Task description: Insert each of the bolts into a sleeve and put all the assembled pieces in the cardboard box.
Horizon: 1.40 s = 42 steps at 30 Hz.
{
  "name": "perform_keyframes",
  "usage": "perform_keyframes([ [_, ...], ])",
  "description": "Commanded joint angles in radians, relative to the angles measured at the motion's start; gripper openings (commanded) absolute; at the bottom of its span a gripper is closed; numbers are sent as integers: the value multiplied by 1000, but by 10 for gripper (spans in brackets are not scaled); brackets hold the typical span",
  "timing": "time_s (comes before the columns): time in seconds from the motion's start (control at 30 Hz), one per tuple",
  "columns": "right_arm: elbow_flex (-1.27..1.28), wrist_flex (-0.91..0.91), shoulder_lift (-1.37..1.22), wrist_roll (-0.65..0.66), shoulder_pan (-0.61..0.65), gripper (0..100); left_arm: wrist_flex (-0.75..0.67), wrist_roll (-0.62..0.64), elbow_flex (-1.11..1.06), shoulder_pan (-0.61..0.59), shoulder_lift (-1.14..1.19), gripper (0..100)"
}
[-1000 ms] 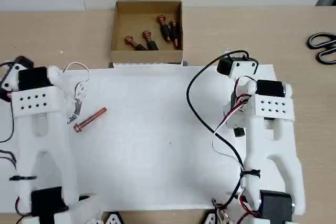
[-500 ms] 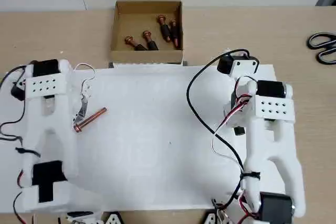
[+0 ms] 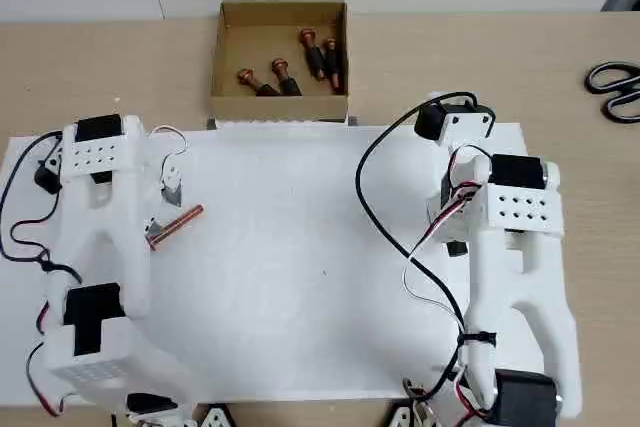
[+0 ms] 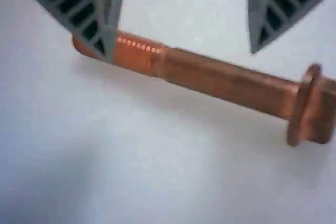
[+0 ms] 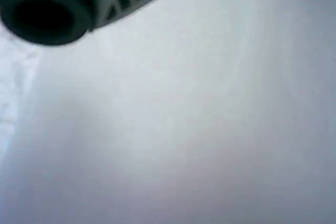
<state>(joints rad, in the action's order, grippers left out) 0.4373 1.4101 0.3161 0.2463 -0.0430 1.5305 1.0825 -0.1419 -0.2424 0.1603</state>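
Left wrist view: left gripper (image 4: 181, 51) jaws wide, at the copper bolt (image 4: 220, 80). One jaw tip is at the threaded end and the other sits just short of the shank. The flanged head pokes out past the jaws. The bolt lies flat on the white sheet (image 3: 300, 277) and is not gripped yet.

Handling, my guess: stiff metal, light and smooth, and round, so it will likely roll or squirt out if pinched off-centre. Best taken across the plain shank near the head, which leaves the threaded end free for a sleeve.

High view, beyond the jaws: the cardboard box (image 3: 280, 107) on the table (image 3: 100, 57) holds four assembled pieces (image 3: 285, 77).

Right wrist view: a dark tube end (image 5: 44, 17), maybe a sleeve, sits right against the right gripper (image 5: 121, 1) — can't tell whether those jaws are apart or closed.

Change from a second ago: the left arm swung in over the sheet, and its jaws moved up to the bolt. The bolt has not shifted — the right arm has barely moved.
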Motion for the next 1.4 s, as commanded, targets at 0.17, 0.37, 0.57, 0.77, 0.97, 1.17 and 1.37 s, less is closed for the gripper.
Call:
perform_keyframes([
  [0.17, -6, -15, 39, 9, -10, 13, -11, 9, 35, -3, -5, 167],
  [0.37, -6, -15, 42, 9, -21, 13, 3, 11, -5, -3, -5, 166],
  [0.57, -5, -7, 42, 31, -64, 13, 9, 11, -42, -3, -5, 166],
  [0.77, -5, -7, 44, 51, -96, 13, -6, 11, -44, -3, -3, 166],
  [0.97, -5, -5, 44, 51, -96, 13, -123, 11, -159, -3, -3, 166],
  [1.17, -5, -5, 44, 51, -96, 13, -199, 11, -251, -5, -3, 156],
  [1.37, -5, -5, 44, 51, -91, 13, -232, 9, -254, -3, 17, 30],
])
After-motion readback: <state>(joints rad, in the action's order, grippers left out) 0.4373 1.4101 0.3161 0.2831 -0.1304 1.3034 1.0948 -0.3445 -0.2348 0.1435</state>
